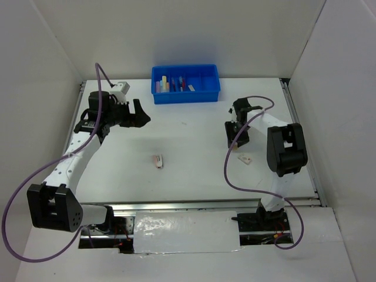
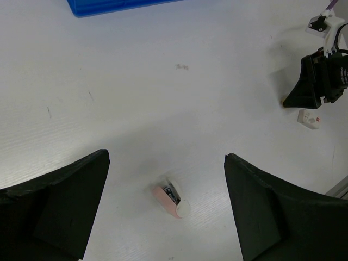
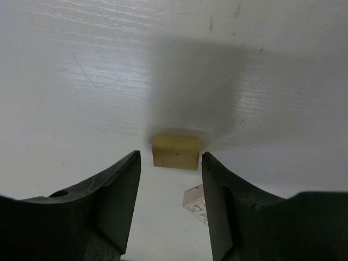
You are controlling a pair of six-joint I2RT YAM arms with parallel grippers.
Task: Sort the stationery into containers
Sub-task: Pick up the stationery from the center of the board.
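The blue tray [image 1: 185, 94] stands at the back of the table with pens and bars in its left compartments; its edge shows in the left wrist view [image 2: 109, 6]. My right gripper [image 1: 238, 138] [image 3: 171, 157] is open and low over the table. A beige eraser [image 3: 175, 151] lies just ahead of its fingertips, between them and untouched. A white eraser [image 1: 245, 158] [image 3: 194, 200] lies just beside it. My left gripper [image 1: 138, 113] [image 2: 166, 160] is open and empty, held above the table. A pink and white eraser [image 1: 158, 160] [image 2: 171, 194] lies below it.
White walls enclose the table on the left, back and right. The right arm's body [image 1: 286, 150] stands near the right edge. In the left wrist view the right gripper [image 2: 315, 81] shows with the white eraser [image 2: 309, 118] next to it.
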